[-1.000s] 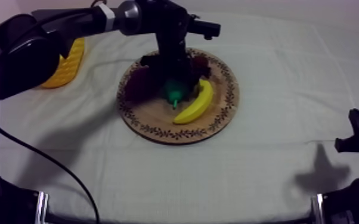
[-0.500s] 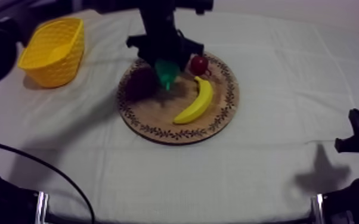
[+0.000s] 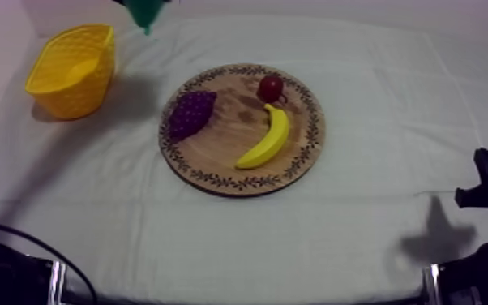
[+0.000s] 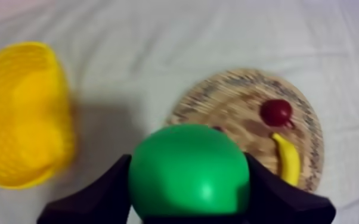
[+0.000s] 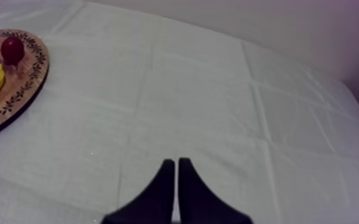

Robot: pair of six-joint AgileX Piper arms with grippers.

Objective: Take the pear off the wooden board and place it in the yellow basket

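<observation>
- Top view: a second ago the pear (image 3: 144, 12) lay in the middle of the board (image 3: 223, 158) under the arm. Half a second ago it hung just above the board. Now it is at the upper edge of the frame, left of centre, clear of the board and a little up and to the right of the basket (image 3: 85, 96) in the upper left.
- I judge the pick-up done. What is left is to carry the pear over the basket and let it go.
- On the board remain the grapes (image 3: 190, 113) at its left, the small red fruit (image 3: 271, 88) at its upper right, and the banana (image 3: 268, 139) below that fruit. None of them has shifted.
- Left wrist view: the left pincer (image 4: 188, 161) is clamped on the pear, one black finger pressed to each side of its round green body, so the fingers stand about as wide apart as the fruit. The basket is off to one side below, not yet under the pear, and the board lies to the other side.
- Right wrist view: the right pincer (image 5: 175, 161) has its fingers together in a narrow wedge, holding nothing, over bare cloth (image 5: 217, 107) and well apart from the board.
</observation>
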